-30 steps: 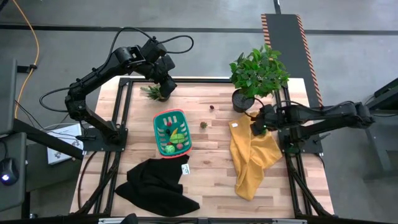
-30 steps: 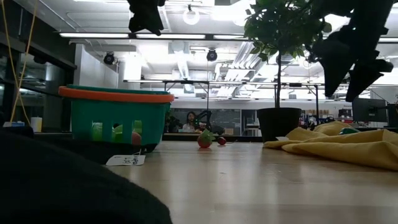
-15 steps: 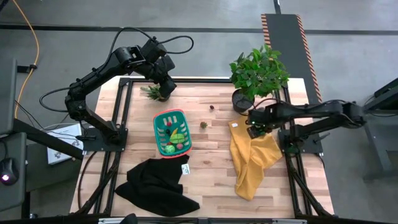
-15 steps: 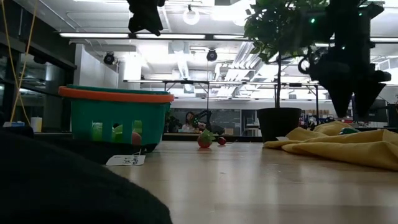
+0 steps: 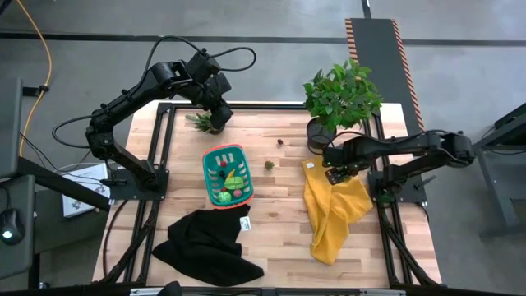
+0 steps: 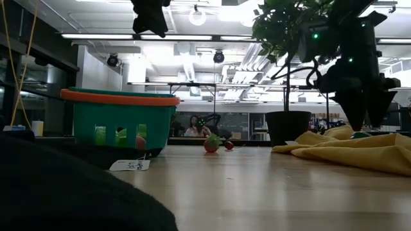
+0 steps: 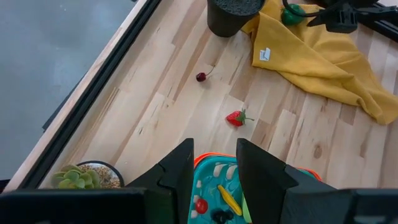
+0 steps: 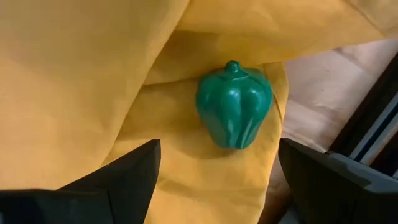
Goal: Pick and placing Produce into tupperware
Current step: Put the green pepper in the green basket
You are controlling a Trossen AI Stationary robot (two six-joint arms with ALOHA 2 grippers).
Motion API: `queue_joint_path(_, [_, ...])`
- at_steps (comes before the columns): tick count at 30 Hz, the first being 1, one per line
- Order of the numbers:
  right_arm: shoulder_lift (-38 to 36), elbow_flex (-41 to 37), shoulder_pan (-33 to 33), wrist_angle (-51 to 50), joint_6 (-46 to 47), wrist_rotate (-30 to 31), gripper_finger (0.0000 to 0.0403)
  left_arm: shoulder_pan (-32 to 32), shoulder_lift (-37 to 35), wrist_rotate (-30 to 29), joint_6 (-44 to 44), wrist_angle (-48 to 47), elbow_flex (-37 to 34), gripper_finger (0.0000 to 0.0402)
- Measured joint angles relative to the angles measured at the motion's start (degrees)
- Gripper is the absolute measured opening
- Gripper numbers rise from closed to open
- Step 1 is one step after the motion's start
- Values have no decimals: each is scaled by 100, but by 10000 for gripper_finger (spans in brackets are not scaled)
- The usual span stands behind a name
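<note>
The tupperware, a teal basket with a red-pink rim [image 5: 205,168], stands left of the table's middle and holds several small produce pieces. A strawberry [image 5: 269,164] and a cherry [image 5: 280,141] lie on the wood to its right. A green toy pepper [image 8: 235,106] rests on its side on the yellow cloth [image 5: 333,205]. My right gripper [image 5: 335,171] hangs open just above the pepper, pointing down, a finger on either side and apart from it. My left gripper [image 5: 215,115] hovers open and high over the far left, beyond the basket, with nothing between its fingers.
A tall potted plant [image 5: 341,99] stands just beyond my right gripper. A small succulent pot [image 5: 200,122] sits under my left arm. A black cloth [image 5: 205,242] lies at the near left. Bare wood shows between the basket and the yellow cloth.
My right gripper has sunk toward the yellow cloth. It has tipped from slanting to pointing straight down. It has stayed open.
</note>
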Motion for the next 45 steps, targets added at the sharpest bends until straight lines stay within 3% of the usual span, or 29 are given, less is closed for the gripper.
queue_joint_path(16, [541, 0, -475, 277, -660, 63, 316, 0, 0, -17, 0, -144, 0, 111])
queue_joint_path(31, [538, 0, -947, 396, -1199, -142, 316, 0, 0, -15, -2, -150, 0, 111])
queue_joint_path(45, [538, 0, -964, 378, -1297, -274, 316, 0, 0, -15, -7, -178, 0, 111])
